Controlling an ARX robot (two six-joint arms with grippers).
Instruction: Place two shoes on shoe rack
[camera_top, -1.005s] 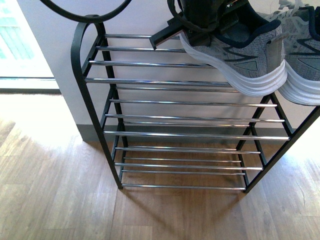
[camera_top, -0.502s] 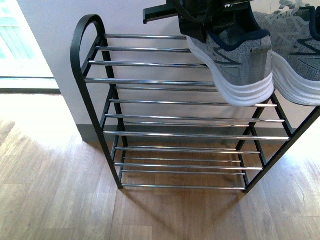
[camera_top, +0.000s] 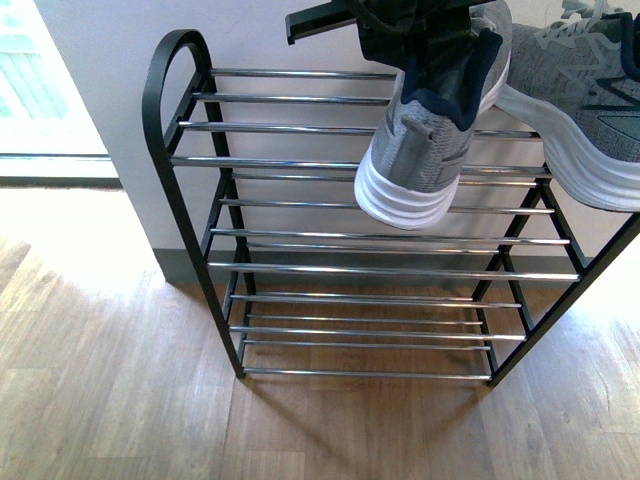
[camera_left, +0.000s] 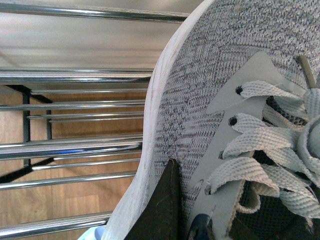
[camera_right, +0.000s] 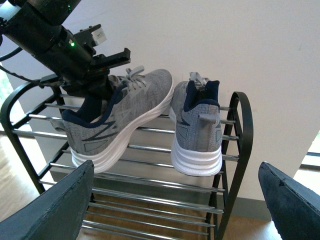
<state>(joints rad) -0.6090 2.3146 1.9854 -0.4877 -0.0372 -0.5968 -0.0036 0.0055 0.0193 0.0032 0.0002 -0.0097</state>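
Observation:
My left gripper (camera_top: 405, 25) is shut on the collar of one grey knit shoe (camera_top: 420, 150) with a white sole. That shoe is tilted over the top shelf of the shoe rack (camera_top: 165, 100), its heel hanging past the front bars and its toe toward the wall. The left wrist view shows its laces and knit side (camera_left: 210, 75) up close beside a dark finger (camera_left: 160, 210). The other shoe (camera_top: 590, 110) rests on the top shelf at the right end. The right wrist view shows both shoes, the held one (camera_right: 120, 120) and the resting one (camera_right: 197, 130). My right gripper (camera_right: 172, 205) is open and empty in front of the rack (camera_right: 242, 150).
The rack stands against a white wall on a wood floor (camera_top: 120, 400). Its lower chrome shelves (camera_top: 370, 270) hold nothing. A bright window or doorway (camera_top: 30, 90) lies to the left.
The held shoe has swung round and shifted left: its heel, which pointed right beside the other shoe, now hangs toward the front of the rack.

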